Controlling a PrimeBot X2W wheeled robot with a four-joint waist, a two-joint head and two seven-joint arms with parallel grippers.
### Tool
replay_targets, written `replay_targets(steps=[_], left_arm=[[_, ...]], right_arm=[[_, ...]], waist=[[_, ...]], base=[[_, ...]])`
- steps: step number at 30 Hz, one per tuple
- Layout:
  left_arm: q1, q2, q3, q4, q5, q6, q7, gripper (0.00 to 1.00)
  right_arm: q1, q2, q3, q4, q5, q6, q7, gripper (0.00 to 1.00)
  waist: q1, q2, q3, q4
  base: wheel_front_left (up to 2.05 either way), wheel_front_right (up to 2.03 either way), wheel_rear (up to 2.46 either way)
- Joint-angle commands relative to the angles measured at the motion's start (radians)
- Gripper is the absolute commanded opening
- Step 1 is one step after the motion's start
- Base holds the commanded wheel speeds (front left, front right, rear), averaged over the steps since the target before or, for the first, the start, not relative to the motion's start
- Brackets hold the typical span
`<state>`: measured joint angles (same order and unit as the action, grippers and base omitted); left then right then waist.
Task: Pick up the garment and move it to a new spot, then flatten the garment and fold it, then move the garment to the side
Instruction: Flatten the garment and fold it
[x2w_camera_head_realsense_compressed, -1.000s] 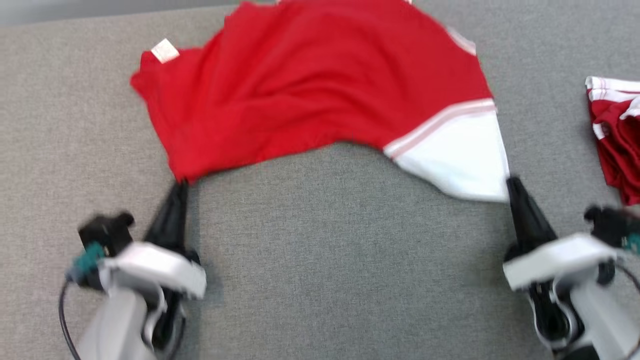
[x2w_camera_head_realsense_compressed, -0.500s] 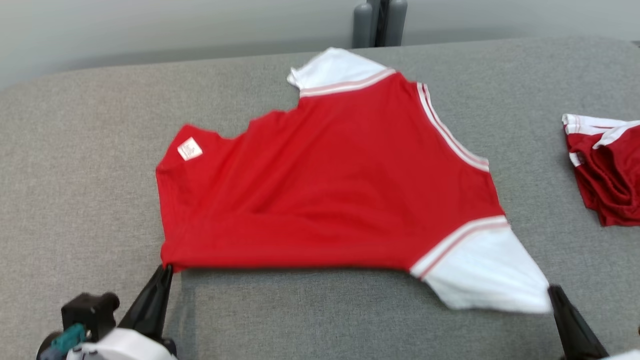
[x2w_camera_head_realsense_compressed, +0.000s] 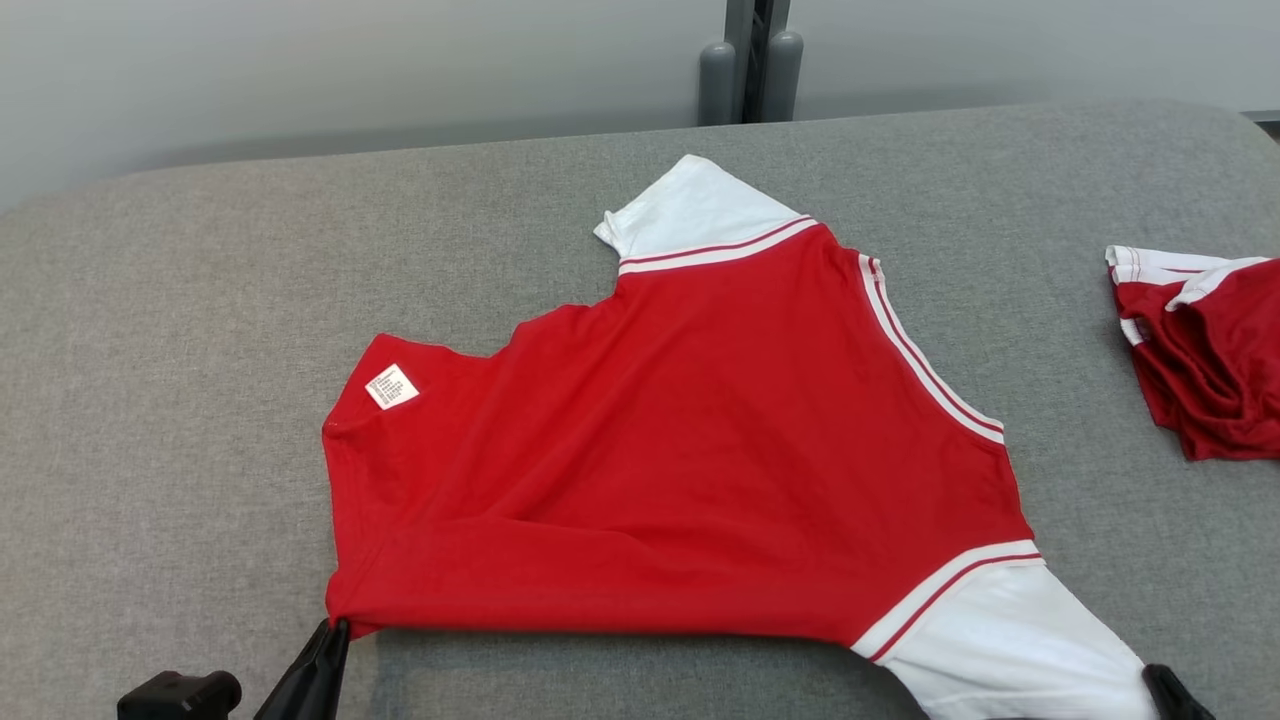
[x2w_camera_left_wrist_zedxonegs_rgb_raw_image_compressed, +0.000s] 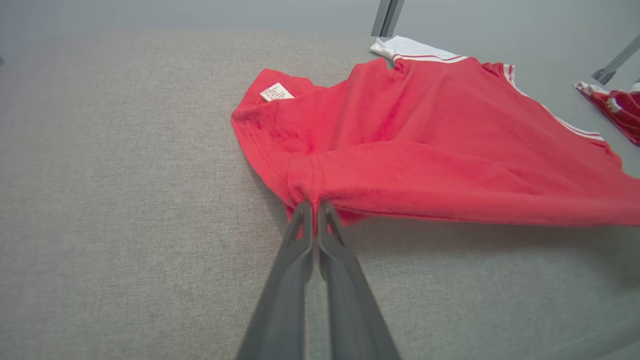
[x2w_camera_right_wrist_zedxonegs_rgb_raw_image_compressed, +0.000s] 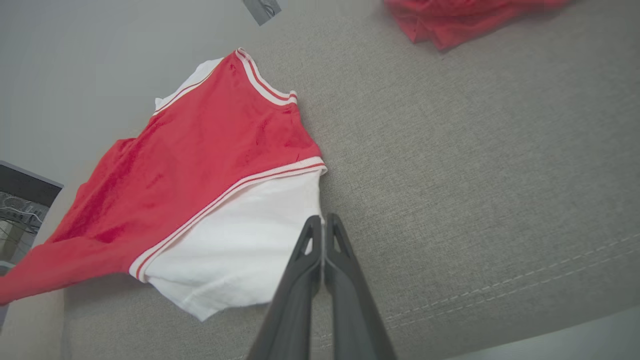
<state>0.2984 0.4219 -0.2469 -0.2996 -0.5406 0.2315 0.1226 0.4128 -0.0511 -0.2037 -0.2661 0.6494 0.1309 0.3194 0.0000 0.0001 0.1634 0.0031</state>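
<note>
The left gripper (x2w_camera_left_wrist_zedxonegs_rgb_raw_image_compressed: 315, 206) is clamped on the near hem corner of the red shirt (x2w_camera_head_realsense_compressed: 700, 430). The right gripper (x2w_camera_right_wrist_zedxonegs_rgb_raw_image_compressed: 322, 222) is pinched together on the edge of the near white sleeve (x2w_camera_right_wrist_zedxonegs_rgb_raw_image_compressed: 240, 240). Between the two grips the shirt's near edge seems to hang a little above the grey table (x2w_camera_head_realsense_compressed: 180, 300), with a shadow under it, while the cloth past the fingertips lies on the surface. The step in hand looks like flattening. It calls for both corners to stay low and level and to pull evenly apart so the edge stays taut. They should then settle together, with neither grip letting go until the cloth is down. Just ahead of the left gripper a raised ridge runs across the red body, and an uneven pull would likely press it into a crease. Further ahead, the side with the white label (x2w_camera_head_realsense_compressed: 391, 386) sits slightly bunched. Beyond that the far sleeve (x2w_camera_head_realsense_compressed: 690, 210) lies flat. Well off to the right gripper's outer side sits another red pile (x2w_camera_head_realsense_compressed: 1210, 370), best left clear
</note>
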Motion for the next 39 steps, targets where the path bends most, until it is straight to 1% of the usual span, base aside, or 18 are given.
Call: replay_targets(steps=[1,6,8,13,18,22,25,30,35,39], left_arm=[[-0.004,0.004,0.005,-0.007,0.006,0.008,-0.001,0.0],[-0.032,0.016,-0.003,-0.024,0.009,-0.002,0.017,0.0],[-0.048,0.016,-0.005,-0.033,0.003,-0.008,0.024,0.0],[-0.082,0.028,-0.007,-0.046,0.01,-0.015,0.039,0.0],[-0.092,0.028,-0.01,-0.053,0.013,-0.013,0.037,0.0],[-0.078,0.023,-0.036,-0.036,-0.002,-0.027,0.056,0.0],[-0.068,0.015,-0.057,-0.015,-0.018,-0.038,0.071,0.0],[-0.098,0.01,-0.052,-0.005,-0.037,-0.046,0.072,0.0],[-0.137,0.03,-0.03,0.004,-0.043,-0.043,0.092,0.0],[-0.146,0.044,-0.009,-0.001,-0.054,-0.034,0.106,0.0]], right_arm=[[-0.017,-0.002,-0.009,-0.009,0.008,0.0,-0.003,0.0],[-0.069,-0.002,-0.025,-0.039,0.015,0.0,0.003,0.0],[-0.099,-0.002,-0.027,-0.051,0.037,0.0,0.006,0.0],[-0.188,-0.002,-0.024,-0.085,0.022,0.0,0.015,0.0],[-0.226,-0.002,-0.033,-0.078,0.008,0.0,0.029,0.0],[-0.219,-0.002,-0.03,-0.054,0.008,0.0,0.028,0.0],[-0.206,-0.002,-0.027,-0.037,0.022,0.0,0.006,0.0],[-0.242,-0.002,0.001,-0.026,0.028,0.0,-0.029,0.0],[-0.382,-0.002,0.055,0.025,-0.006,0.0,-0.014,0.0],[-0.534,-0.024,0.091,0.132,-0.027,0.0,0.001,0.0]], waist=[[0.0,-0.0001,0.002,0.002],[0.0,-0.0001,0.016,0.008],[0.0,-0.0001,0.023,0.011],[0.0,-0.0001,0.041,0.018],[0.0,-0.0001,0.047,0.028],[0.0,-0.0001,0.05,0.035],[0.0,-0.0001,0.052,0.035],[0.0,-0.0001,0.052,0.03],[0.0,-0.0001,0.068,0.016],[0.0,-0.0001,0.097,0.017]], base=[[0.0,0.0,0.0],[0.0,0.0,0.0],[0.0,0.0,0.0],[0.0,0.0,0.0],[0.0,0.0,0.0],[0.0,0.0,0.0],[0.0,0.0,0.0],[0.0,0.0,0.0],[0.0,0.0,0.0],[0.0,0.0,0.0]])
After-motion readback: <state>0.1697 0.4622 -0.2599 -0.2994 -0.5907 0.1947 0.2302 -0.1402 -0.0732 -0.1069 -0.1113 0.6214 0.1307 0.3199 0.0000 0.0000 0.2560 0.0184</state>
